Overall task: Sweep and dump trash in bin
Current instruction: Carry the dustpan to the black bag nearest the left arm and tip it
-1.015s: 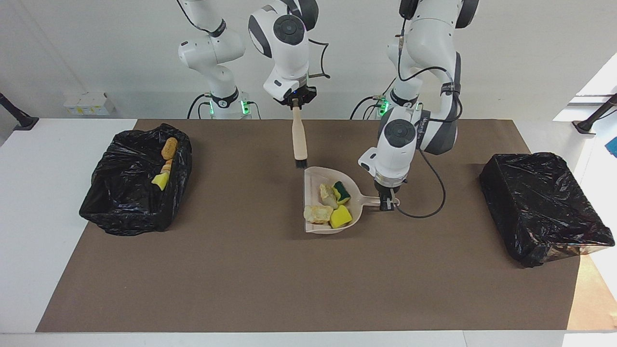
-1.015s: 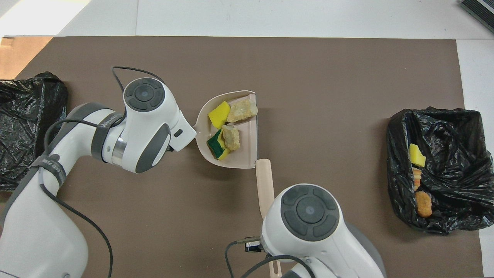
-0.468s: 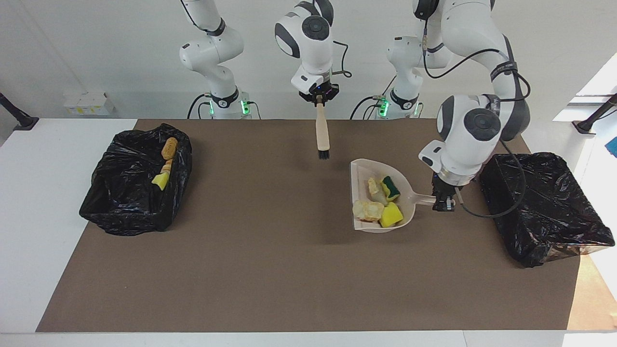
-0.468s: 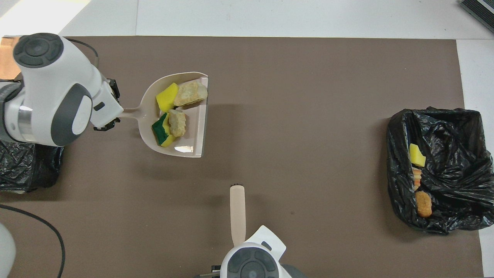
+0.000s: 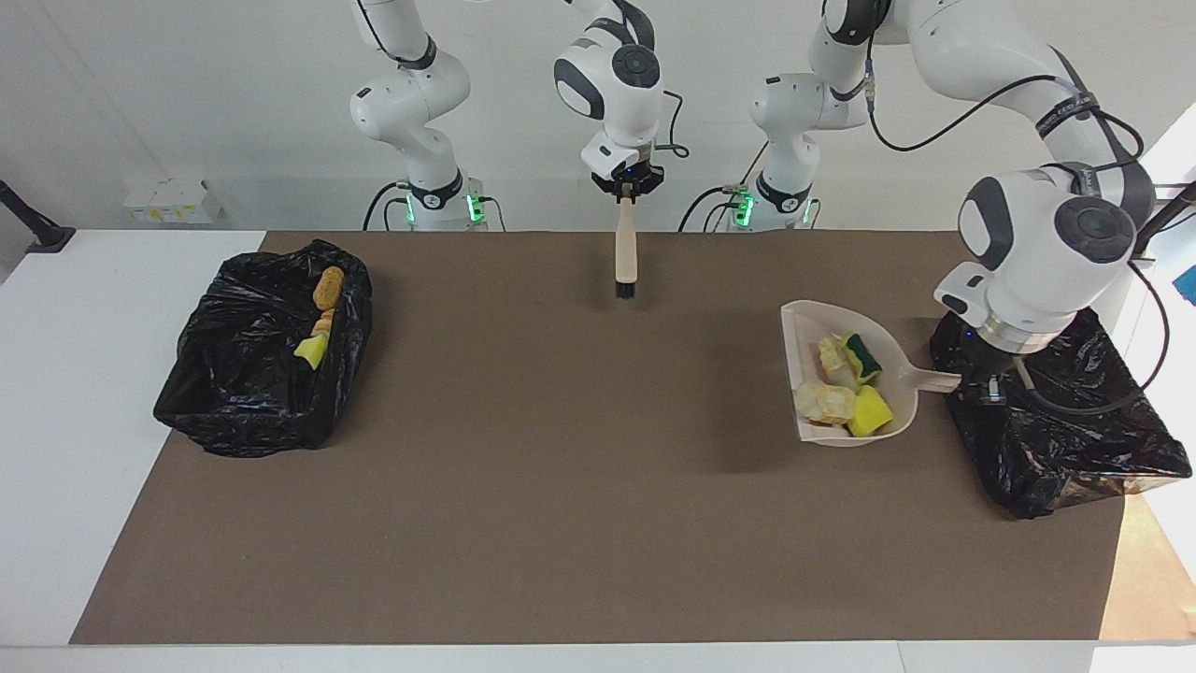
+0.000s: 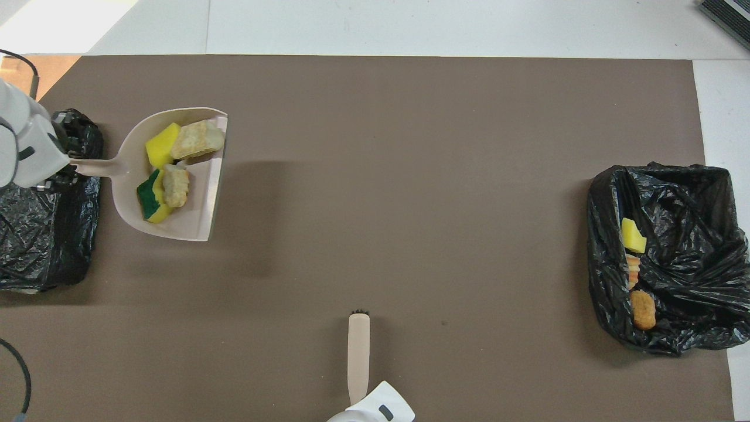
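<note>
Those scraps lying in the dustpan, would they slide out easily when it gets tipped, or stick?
Probably they tumble out easily: the scraps lie loose in the smooth dustpan, piled and not wedged. They look like sponge and crumbly foam, so likely very light and squashy; a few may bounce or shed crumbs. The blocky shapes suggest sliding or tumbling, not rolling.

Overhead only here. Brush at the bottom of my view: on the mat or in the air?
Observer: In the air. The brush hangs bristles down from the right tool, shut on its handle.
Operator: Dustpan lifted too?
Observer: Yes. The left tool holds the dustpan by its handle, roughly level, clear of the mat, with its shadow below.
</note>
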Robot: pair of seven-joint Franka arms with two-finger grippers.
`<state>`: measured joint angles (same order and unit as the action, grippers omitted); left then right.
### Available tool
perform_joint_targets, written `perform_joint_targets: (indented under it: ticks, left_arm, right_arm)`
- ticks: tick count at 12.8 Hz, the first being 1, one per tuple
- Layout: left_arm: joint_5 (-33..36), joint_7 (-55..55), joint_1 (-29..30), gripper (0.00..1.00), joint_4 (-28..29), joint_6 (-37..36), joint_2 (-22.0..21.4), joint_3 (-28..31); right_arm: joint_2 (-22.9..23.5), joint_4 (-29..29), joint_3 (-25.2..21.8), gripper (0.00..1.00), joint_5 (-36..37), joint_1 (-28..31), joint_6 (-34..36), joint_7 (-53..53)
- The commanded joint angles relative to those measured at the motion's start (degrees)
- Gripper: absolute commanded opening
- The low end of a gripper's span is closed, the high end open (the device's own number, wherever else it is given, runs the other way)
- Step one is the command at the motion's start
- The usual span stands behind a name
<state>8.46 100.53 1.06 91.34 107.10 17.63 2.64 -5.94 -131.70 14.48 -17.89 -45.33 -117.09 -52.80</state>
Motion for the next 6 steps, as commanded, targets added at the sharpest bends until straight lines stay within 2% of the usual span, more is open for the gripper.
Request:
perform_joint_targets:
  ticks: [1,3,6]
  left_arm:
    - [1.3,6.9,8.0,0.00,-2.8,0.2,0.8,-0.7]
    - [5.3,9.6,12.6,0.00,-5.7,0.8,2.1,-0.7]
    - [11.6,11.1,17.8,0.00,-6.9,7.7,2.9,-0.7]
  right_arm:
    - [0.5,-2.3,-0.2,0.00,-1.4,-1.4,-3.8,2.8]
    - [1.1,-3.1,-0.2,0.00,-1.4,-1.3,-3.9,5.3]
    - [1.8,-4.1,-0.2,0.00,-1.4,-1.3,-4.0,5.1]
